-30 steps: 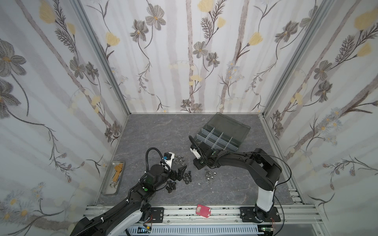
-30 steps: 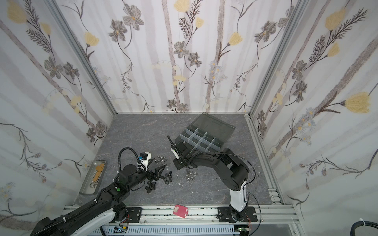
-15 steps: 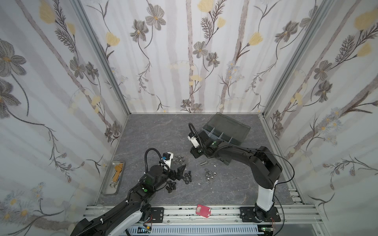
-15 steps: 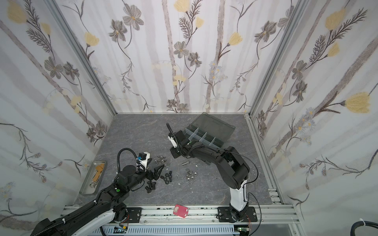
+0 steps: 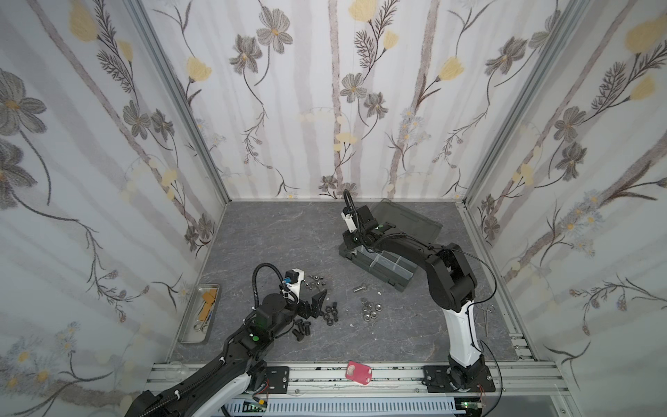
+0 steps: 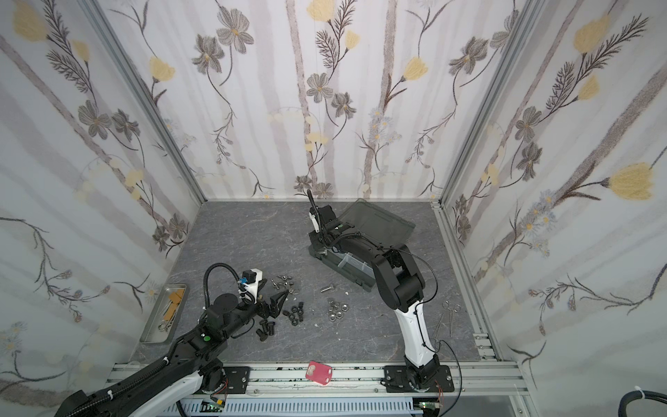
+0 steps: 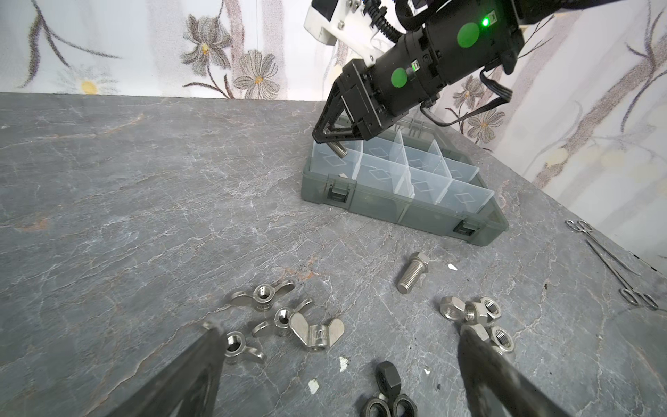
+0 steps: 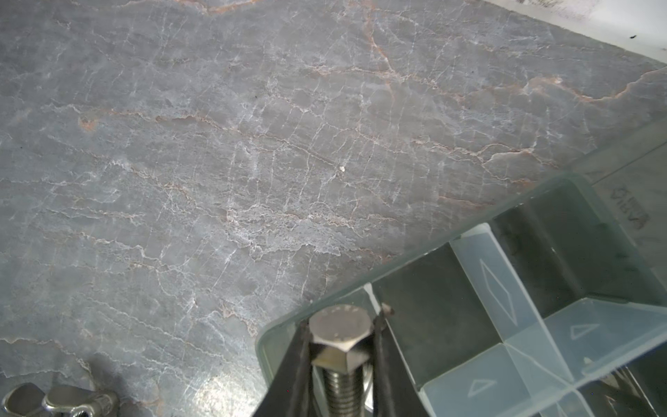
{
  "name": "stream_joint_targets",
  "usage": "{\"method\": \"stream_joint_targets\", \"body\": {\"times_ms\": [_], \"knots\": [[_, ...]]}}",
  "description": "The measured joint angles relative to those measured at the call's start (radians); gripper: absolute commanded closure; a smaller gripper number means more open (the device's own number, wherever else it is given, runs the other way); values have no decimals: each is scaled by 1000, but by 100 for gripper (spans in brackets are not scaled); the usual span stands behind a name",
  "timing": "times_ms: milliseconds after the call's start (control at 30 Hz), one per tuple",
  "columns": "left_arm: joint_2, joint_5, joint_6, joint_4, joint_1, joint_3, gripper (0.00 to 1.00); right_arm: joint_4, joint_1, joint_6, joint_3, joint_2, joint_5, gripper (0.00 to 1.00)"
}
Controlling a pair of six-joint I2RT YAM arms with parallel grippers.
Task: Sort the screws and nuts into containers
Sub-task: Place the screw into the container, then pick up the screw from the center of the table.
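Across both top views, the right gripper (image 5: 347,251) hangs over the dark grey plastic organizer box (image 5: 399,285), while the left gripper (image 5: 313,304) gapes wide above loose black nuts (image 5: 330,315). From the left wrist, a shiny silver hex-head bolt (image 7: 337,148) dangles over a corner cell (image 7: 330,162). From the right wrist, narrow jaws pinch its head; dropped crooked, it could hit the clear divider (image 8: 498,285) and bounce out.

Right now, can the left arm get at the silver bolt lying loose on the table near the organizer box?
Probably yes. The left gripper is open and empty, the loose bolt lies alone on bare table ahead of it, and the right gripper holds another bolt over the organizer box.
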Motion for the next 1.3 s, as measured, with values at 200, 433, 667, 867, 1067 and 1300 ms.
{"method": "stream_joint_targets", "body": {"times_ms": [200, 433, 667, 867, 1067, 1300], "knots": [[5, -1, 0, 0, 0, 0, 0, -5, 2, -8, -10, 0, 4, 54], [5, 0, 1, 0, -5, 0, 0, 50, 11, -10, -249, -243, -15, 53], [11, -1, 15, 1, -12, 0, 0, 103, 110, 35, -625, -564, -37, 29], [35, -4, 18, 1, -17, 2, 0, 86, 182, 152, -769, -624, -12, 13], [37, -5, 19, 1, -21, 3, 0, 79, 218, 196, -704, -473, 46, 8], [32, -8, 21, 1, -23, 3, 0, 58, 232, 218, -651, -375, 103, 13]]}}
